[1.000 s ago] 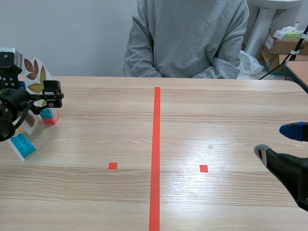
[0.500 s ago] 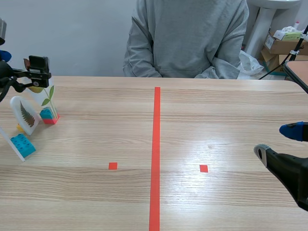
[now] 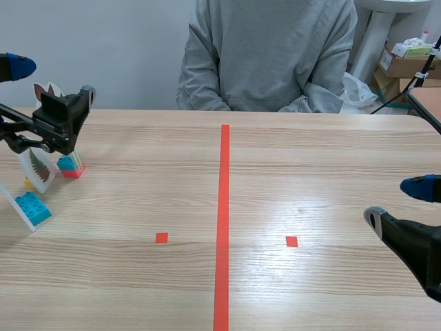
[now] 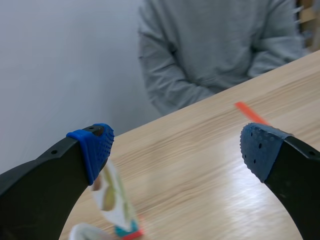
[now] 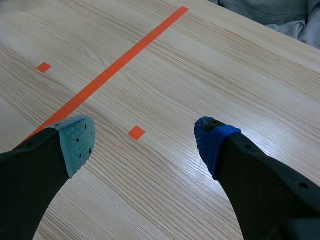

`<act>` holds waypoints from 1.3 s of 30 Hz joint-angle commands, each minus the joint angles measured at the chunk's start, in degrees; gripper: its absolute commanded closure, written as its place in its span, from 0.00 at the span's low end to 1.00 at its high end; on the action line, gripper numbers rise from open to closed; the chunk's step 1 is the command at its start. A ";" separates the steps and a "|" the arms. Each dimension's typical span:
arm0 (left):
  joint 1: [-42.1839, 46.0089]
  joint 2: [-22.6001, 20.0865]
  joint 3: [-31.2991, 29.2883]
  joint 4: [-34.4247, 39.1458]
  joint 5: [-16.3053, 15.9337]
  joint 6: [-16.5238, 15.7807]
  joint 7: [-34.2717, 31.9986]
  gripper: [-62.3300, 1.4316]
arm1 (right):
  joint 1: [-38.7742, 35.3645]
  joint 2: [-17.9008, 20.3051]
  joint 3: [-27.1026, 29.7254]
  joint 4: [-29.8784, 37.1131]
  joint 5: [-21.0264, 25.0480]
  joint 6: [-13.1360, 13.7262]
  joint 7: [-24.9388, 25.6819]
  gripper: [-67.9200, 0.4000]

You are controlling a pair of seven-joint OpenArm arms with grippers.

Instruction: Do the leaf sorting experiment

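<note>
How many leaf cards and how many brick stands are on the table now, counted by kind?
Leaf cards: 3 (brown-leaf card, fern card, edge-on card)
Brick stands: 3 (cyan brick, red-and-cyan brick, yellow brick)
Total: 6

Wooden bench (image 3: 138,289) with an orange-red tape line (image 3: 224,207) down its middle, person (image 3: 269,55) in a grey sweatshirt seated across it, cardboard boxes (image 3: 403,65) and a white plastic bag (image 3: 358,91) behind, pale wall (image 3: 103,41)

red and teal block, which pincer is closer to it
Left. The left pincer hangs open well above the red and teal block; the right pincer sits low, far across the orange-red tape line.
</note>
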 commanded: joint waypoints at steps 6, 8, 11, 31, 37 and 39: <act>10.95 -0.68 -0.24 8.41 -2.97 -2.03 -0.72 0.13 | 0.68 0.00 0.39 0.46 1.03 0.07 0.63 0.39; 14.03 -0.66 -0.24 10.56 -2.95 -2.49 -0.74 0.13 | 0.68 0.00 0.39 0.46 1.03 0.07 0.63 0.39; 18.36 -0.68 -0.22 13.14 -2.91 -3.17 -0.72 0.13 | 0.68 0.02 0.39 0.46 1.03 0.07 0.63 0.39; 34.45 -2.62 -0.15 18.97 0.57 -7.17 -0.72 0.13 | 0.66 0.02 0.39 0.46 1.03 0.07 0.00 0.39; 34.53 -3.04 -0.15 18.97 0.59 -7.15 -1.38 0.13 | 0.66 0.02 0.39 0.46 1.03 0.07 -0.39 0.39; 34.58 -3.04 -0.15 18.97 0.55 -7.15 -1.36 0.13 | 0.66 0.02 0.39 0.46 1.03 0.07 -0.46 0.39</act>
